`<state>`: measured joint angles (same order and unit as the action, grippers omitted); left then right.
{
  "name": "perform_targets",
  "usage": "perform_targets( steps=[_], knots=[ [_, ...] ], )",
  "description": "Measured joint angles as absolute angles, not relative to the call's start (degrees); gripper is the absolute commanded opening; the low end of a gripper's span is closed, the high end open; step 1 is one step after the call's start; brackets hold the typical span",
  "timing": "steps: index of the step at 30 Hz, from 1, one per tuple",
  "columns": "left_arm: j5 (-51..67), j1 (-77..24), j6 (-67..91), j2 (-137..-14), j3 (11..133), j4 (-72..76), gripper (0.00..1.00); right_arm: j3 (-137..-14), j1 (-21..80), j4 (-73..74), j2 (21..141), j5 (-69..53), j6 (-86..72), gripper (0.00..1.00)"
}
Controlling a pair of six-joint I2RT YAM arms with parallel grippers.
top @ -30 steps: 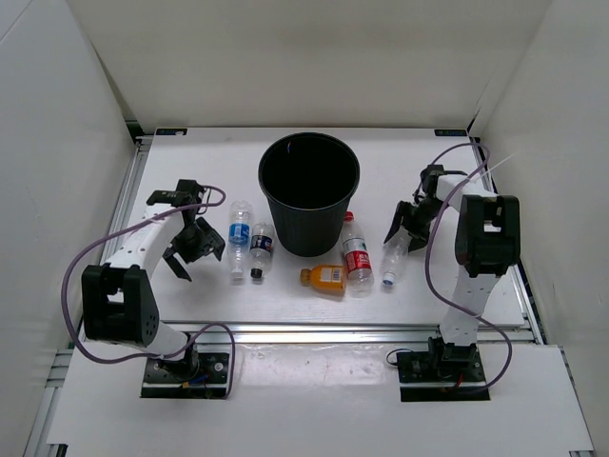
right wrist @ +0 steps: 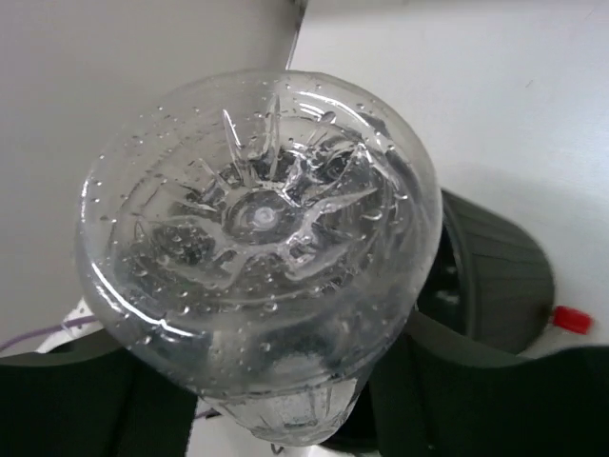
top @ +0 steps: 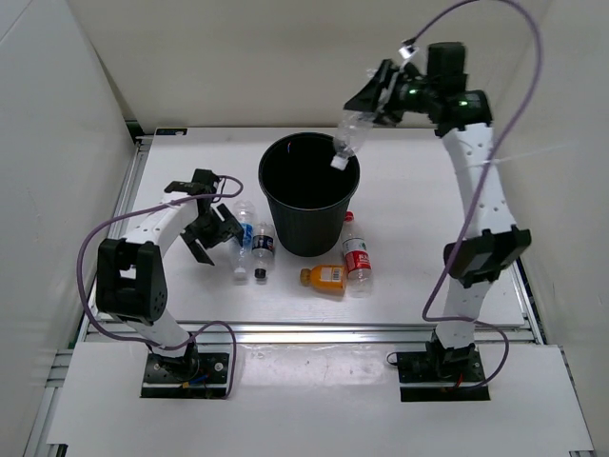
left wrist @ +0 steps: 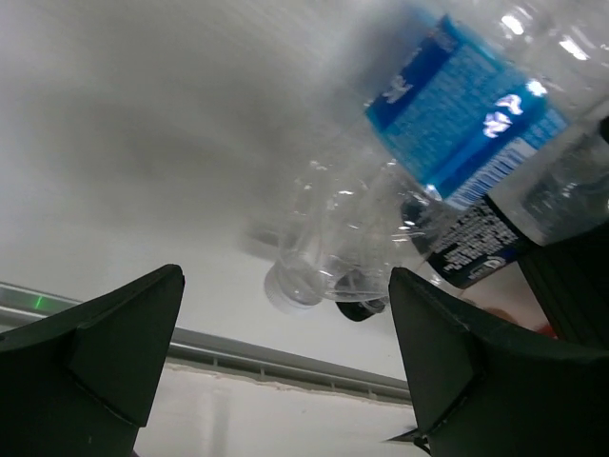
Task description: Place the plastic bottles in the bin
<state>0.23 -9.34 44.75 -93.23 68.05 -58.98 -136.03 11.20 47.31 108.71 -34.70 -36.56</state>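
My right gripper (top: 376, 95) is raised high and shut on a clear plastic bottle with no label (top: 347, 143), which hangs cap down over the far right rim of the bin (top: 309, 224), a round black bucket. The right wrist view looks at that bottle's base (right wrist: 257, 238), with the bin (right wrist: 495, 276) below. On the table lie a blue-label bottle (top: 242, 243), a dark-label bottle (top: 262, 249), an orange bottle (top: 325, 277) and a red-label bottle (top: 357, 255). My left gripper (top: 214, 228) is open beside the blue-label bottle (left wrist: 457, 105), touching nothing.
White walls close the table on three sides. A metal rail (top: 314, 330) runs along the near edge. The red-label bottle's red cap (right wrist: 572, 319) shows next to the bin. A purple cable (top: 514, 114) arcs over the right arm.
My right arm has lifted the clear bottle from the table right of the bin to above its rim. My left gripper has shifted right toward the blue-label bottle.
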Motion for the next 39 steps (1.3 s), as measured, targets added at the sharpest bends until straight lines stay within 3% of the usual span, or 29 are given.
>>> perform_targets(
  steps=[3, 5, 15, 24, 27, 28, 31, 34, 39],
  knots=[
    [1.67, -9.69, 44.14, -93.34, 68.07, -57.25, 1.00, -136.18, 16.45, 47.20, 113.16, -34.44, -35.35, 0.80],
    [2.57, -9.89, 43.72, -93.36, 68.51, -56.58, 1.00, -136.09, 18.85, 47.97, 115.00, -34.22, -34.17, 1.00],
    [5.39, -10.26, 40.29, -93.91, 70.00, -53.30, 1.00, -135.57, 18.83, 49.95, 107.09, -30.48, -30.17, 1.00],
    [5.13, -10.26, 38.02, -99.77, 67.85, -49.45, 1.00, -134.43, 15.05, 49.12, 98.48, -34.79, -30.00, 1.00],
    [5.06, -10.26, 37.71, -102.02, 67.72, -48.86, 0.85, -133.25, 14.94, 49.60, 98.72, -35.92, -30.02, 1.00],
    [5.06, -10.26, 37.60, -102.76, 67.72, -48.71, 0.69, -133.03, 14.70, 49.95, 98.89, -36.25, -30.06, 1.00],
    [5.39, -10.26, 37.26, -103.61, 67.79, -48.45, 0.55, -132.20, 13.74, 50.28, 99.00, -36.71, -30.28, 1.00],
    [4.32, -10.26, 37.28, -103.39, 67.85, -48.47, 0.46, -132.18, 12.53, 50.50, 99.02, -37.30, -30.89, 1.00],
    [-0.16, -10.24, 38.81, -101.19, 72.07, -54.13, 0.44, -131.04, 11.49, 50.43, 98.80, -37.74, -31.09, 1.00]
  ],
)
